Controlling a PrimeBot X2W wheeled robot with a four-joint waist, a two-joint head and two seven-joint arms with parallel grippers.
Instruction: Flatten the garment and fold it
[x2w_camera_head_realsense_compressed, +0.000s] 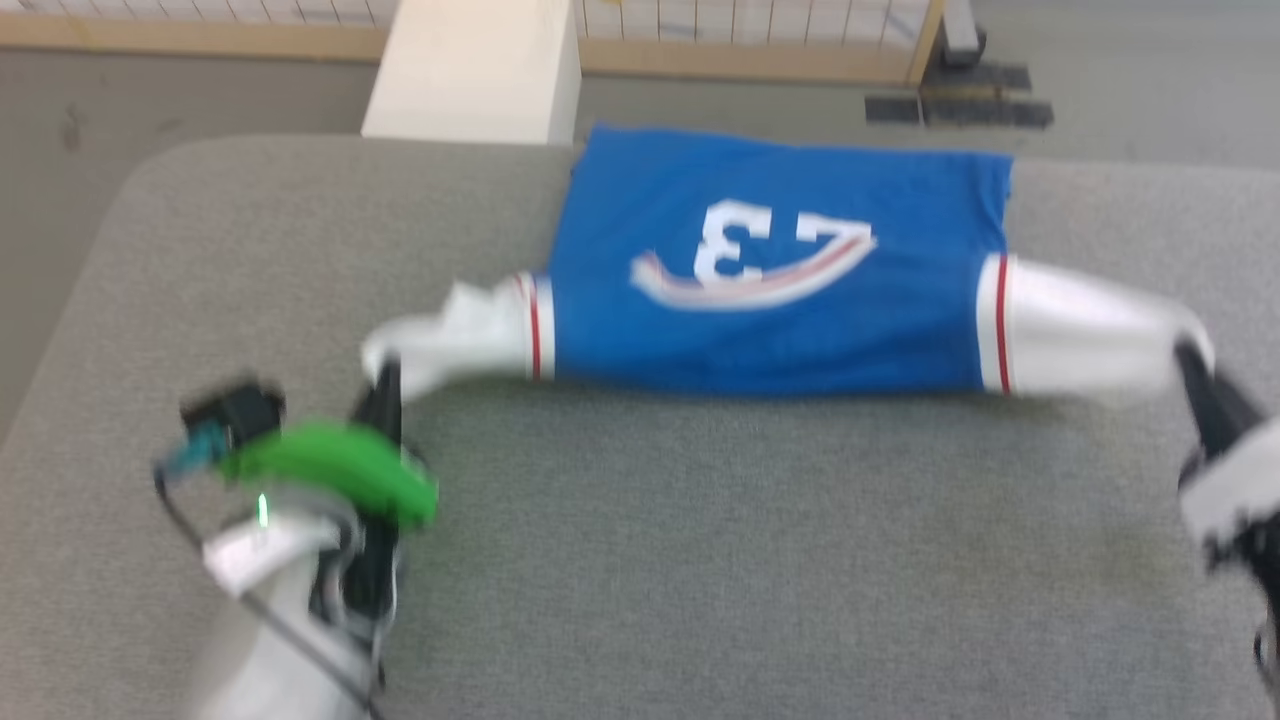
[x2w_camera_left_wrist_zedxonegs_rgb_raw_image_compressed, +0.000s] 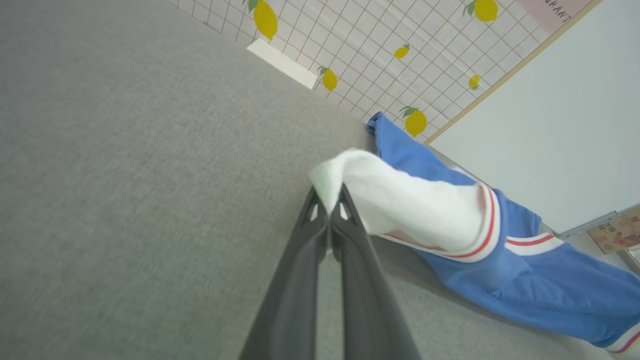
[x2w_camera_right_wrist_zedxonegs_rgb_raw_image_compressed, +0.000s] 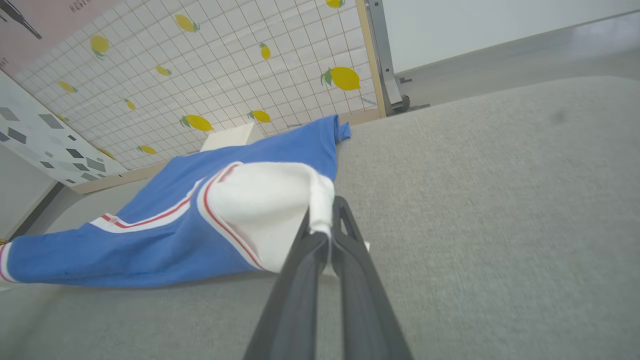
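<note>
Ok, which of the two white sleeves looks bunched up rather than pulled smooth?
The left sleeve, pinched in the left tool: it is crumpled and sagging. The right sleeve, in the right tool, is pulled out long and smooth.

Support: bench (x2w_camera_head_realsense_compressed: 700, 560), grey woven fabric cover, flat, far-left corner rounded.

One item on it: garment (x2w_camera_head_realsense_compressed: 780, 340), royal blue, on the far half, a little right of centre. Body flat on the bench at its far part, near part lifted between the grippers, roughly rectangular. Its far edge reaches the bench's far edge; overhang cannot be told. Number print (x2w_camera_head_realsense_compressed: 740, 245) in white faces up, upside down from the head view, with a curved white band edged in red below it.

White, red-striped sleeves run out to either side: left sleeve (x2w_camera_head_realsense_compressed: 470, 330) bunched, right sleeve (x2w_camera_head_realsense_compressed: 1080, 325) drawn smooth. Both sleeve ends are raised off the cover, with shadow beneath in the wrist views. Head view blurred.
</note>
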